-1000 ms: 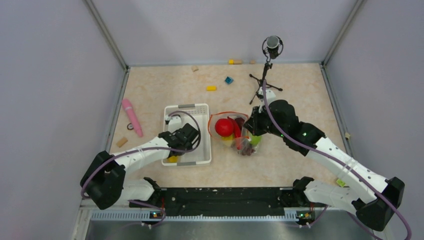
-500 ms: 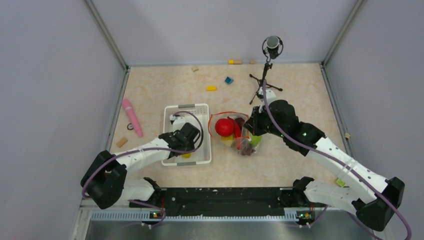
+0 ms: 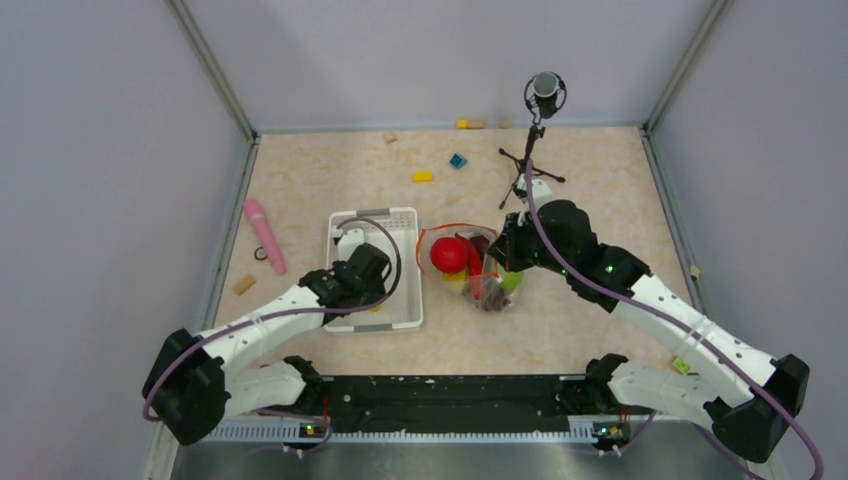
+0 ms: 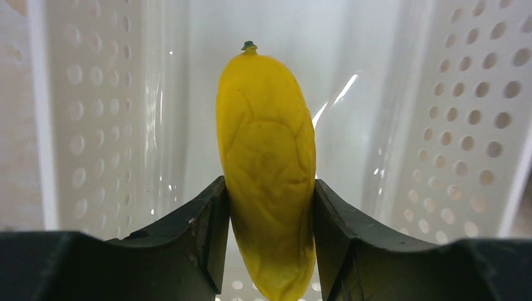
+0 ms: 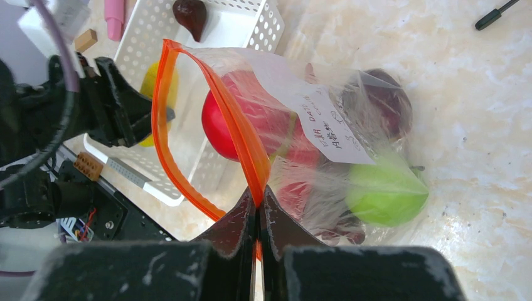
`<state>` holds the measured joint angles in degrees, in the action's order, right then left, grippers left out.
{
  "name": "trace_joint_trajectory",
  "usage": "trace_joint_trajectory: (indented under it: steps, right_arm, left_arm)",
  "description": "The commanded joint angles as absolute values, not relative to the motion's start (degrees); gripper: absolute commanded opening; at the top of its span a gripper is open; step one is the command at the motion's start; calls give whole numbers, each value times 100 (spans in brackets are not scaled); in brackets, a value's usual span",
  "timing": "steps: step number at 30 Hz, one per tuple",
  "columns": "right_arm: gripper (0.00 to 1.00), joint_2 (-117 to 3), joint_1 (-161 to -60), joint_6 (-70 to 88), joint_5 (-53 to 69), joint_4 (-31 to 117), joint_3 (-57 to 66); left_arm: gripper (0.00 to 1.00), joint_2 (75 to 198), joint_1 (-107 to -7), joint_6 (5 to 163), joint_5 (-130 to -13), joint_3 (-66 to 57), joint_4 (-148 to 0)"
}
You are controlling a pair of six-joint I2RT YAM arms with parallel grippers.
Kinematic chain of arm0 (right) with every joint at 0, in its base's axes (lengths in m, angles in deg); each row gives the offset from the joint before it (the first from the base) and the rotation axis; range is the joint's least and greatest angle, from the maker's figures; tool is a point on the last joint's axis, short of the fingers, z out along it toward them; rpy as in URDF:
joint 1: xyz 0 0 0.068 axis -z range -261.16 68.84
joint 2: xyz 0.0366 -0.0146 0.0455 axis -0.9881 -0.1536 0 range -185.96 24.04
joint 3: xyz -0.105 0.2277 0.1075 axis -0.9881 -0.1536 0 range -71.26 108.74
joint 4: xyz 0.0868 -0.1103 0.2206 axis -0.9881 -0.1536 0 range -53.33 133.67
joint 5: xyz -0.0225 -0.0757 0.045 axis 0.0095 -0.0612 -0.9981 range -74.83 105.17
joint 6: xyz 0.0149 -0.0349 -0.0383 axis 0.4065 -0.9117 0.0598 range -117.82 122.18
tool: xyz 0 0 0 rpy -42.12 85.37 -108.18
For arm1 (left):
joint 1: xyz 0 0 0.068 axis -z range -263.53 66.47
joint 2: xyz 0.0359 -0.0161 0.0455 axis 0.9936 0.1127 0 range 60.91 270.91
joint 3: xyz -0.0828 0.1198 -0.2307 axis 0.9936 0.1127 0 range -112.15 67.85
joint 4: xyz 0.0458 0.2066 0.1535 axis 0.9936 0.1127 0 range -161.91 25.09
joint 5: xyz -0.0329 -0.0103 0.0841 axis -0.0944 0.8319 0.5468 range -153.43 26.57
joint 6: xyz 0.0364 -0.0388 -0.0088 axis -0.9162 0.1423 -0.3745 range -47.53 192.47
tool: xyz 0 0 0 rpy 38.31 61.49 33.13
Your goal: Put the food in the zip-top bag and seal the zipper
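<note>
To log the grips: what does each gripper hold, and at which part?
The left gripper clasps the yellow toy fruit around the half away from its green tip. The right gripper pinches the zip-top bag at its orange-red zipper.

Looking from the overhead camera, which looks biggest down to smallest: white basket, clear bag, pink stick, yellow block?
Largest to smallest:
1. white basket
2. zip-top bag
3. pink stick
4. yellow block
All lie on the table, so distance barely skews this.

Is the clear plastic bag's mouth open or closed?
Open: the orange-red zipper strip spreads in a wide loop, red toy apple showing inside.
</note>
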<state>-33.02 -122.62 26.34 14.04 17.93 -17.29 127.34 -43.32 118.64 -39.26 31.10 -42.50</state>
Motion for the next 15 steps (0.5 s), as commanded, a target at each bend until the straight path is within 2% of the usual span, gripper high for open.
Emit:
trace_joint_trajectory:
  steps: [1, 2, 8, 11, 15]
  right_arm:
    - [0, -3248, -12212, 2650, 1464, 2035, -1724]
    - [0, -3248, -12211, 2661, 1456, 2037, -1726]
    - [0, -3297, -12212, 2773, 1354, 2034, -1665]
    - [0, -3344, -12213, 2812, 1288, 1977, -1611]
    - [0, -3379, -12211, 2782, 1186, 1882, -1511]
  left_arm:
    - [3, 11900, -4344, 11721, -3743, 2785, -4271]
    - [0, 11684, -4345, 11645, -3813, 2789, -4389]
    - [0, 10326, -4345, 10577, -5044, 2994, -5979]
    - [0, 9805, -4341, 9698, -6554, 3242, -7269]
    - [0, 9750, -4337, 8211, -8709, 3443, -8377]
